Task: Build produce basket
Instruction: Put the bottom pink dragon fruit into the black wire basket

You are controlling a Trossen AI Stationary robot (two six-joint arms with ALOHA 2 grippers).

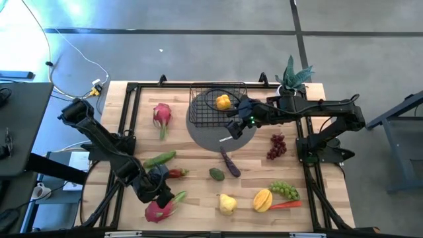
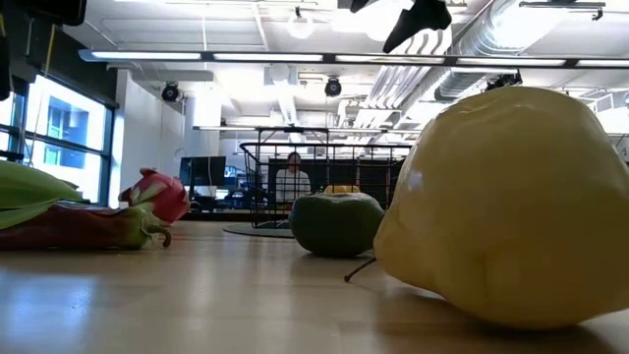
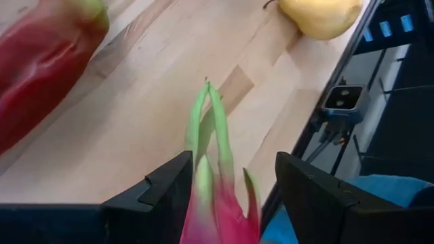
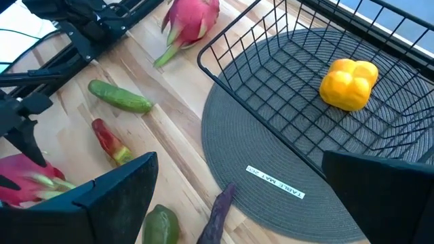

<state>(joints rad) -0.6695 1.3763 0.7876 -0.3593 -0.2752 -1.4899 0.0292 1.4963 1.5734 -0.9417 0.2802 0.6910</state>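
Our left pincer (image 1: 160,198) is part open above a dragon fruit (image 3: 215,203) at the table's (image 1: 198,178) 7 o'clock. Right pincer (image 1: 232,129) hangs wide, empty, over the basket (image 1: 205,109) at 12, which holds one yellow pepper (image 1: 223,102).

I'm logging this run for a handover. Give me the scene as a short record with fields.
basket: black wire basket on the round grey mat, holding one yellow pepper
left gripper: part open, above a pink dragon fruit at the table's near edge
right gripper: open, empty, over the mat beside the basket
also on table: second dragon fruit, cucumber, eggplant, grapes
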